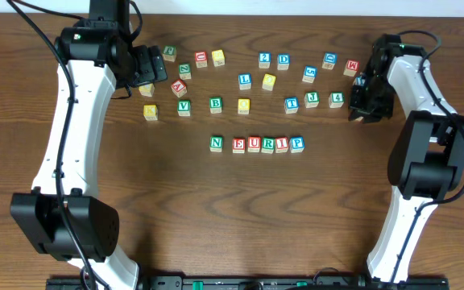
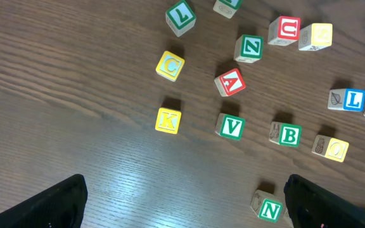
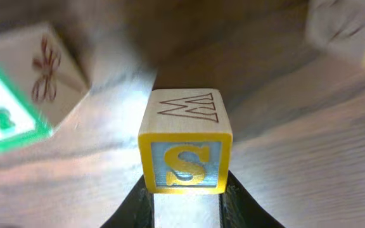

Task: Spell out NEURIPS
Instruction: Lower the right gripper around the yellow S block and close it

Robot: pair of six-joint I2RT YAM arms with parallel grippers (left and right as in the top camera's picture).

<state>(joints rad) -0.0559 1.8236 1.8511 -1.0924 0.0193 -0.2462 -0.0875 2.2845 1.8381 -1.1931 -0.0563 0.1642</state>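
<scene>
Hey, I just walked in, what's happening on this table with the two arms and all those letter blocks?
A word is being spelled with wooden letter cubes. A row mid-table reads N, E, U, R, I, P, so only S is missing. The right claw is clamped on the yellow S cube beside the green 4 block; whether it is lifted I cannot tell. The left claw hangs open and empty over loose cubes on the left.
</scene>
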